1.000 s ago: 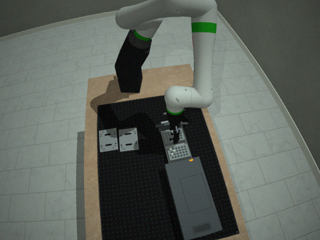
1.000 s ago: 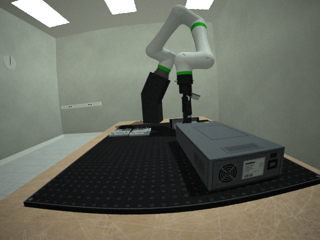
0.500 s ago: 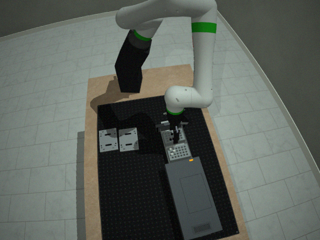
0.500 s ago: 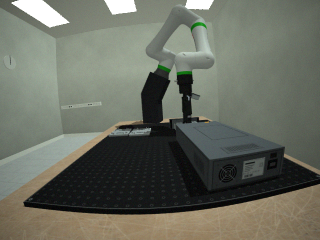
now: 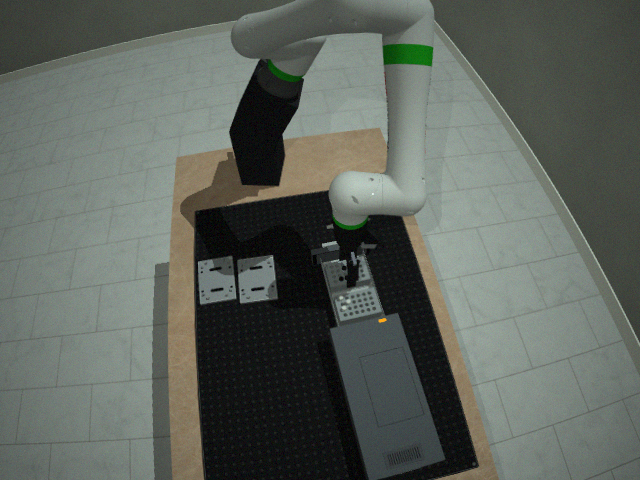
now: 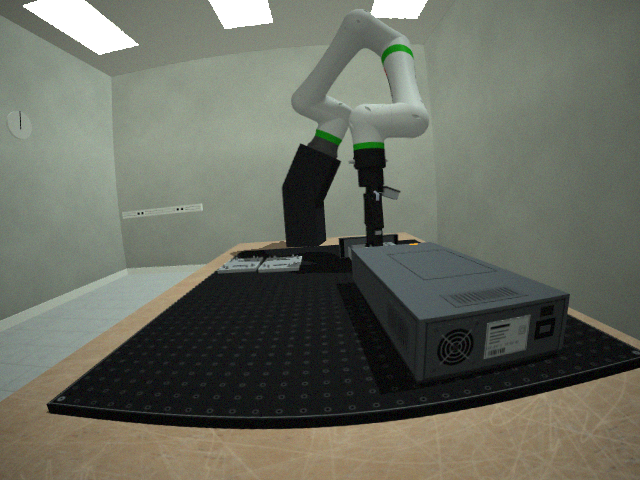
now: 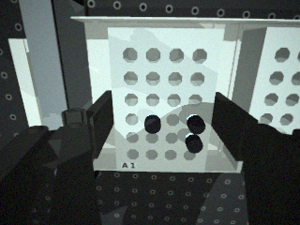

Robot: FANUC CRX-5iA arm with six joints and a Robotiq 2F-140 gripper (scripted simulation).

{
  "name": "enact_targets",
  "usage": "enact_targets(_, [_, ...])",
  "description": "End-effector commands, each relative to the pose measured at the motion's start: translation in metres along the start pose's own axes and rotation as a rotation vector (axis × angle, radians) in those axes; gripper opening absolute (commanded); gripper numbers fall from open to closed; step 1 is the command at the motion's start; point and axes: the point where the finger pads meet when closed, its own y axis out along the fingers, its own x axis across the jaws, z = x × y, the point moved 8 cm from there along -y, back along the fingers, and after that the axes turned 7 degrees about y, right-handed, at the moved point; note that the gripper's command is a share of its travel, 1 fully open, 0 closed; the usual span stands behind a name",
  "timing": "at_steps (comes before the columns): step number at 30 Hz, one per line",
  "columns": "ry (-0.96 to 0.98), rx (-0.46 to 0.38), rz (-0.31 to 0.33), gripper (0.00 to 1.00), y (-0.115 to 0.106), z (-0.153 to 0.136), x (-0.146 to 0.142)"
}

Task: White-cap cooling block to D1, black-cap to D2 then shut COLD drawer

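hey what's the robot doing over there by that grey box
The arm's end effector is shut on the cooling block with black-capped tubes, which sits in the open drawer of the grey cooler. The white-capped block lies beside it, nearer the cooler. Both deck slots hold nothing yet, and the cooler's orange lamp is lit.

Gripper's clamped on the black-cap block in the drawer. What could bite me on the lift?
The three black-capped tubes sit loose in the block; a tilt or jerk could shake them out of their bores. The drawer wall stands close beside the fingers, so a skewed lift may catch it. The white-cap block lies adjacent and could be bumped.
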Motion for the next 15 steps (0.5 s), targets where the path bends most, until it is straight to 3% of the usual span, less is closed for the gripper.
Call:
enact_targets(1, [0.000, 0.000, -0.002, 0.10, -0.0018, 0.0001, 0.0009])
enact_targets(15, [0.000, 0.000, -0.002, 0.10, -0.0065, 0.0001, 0.0009])
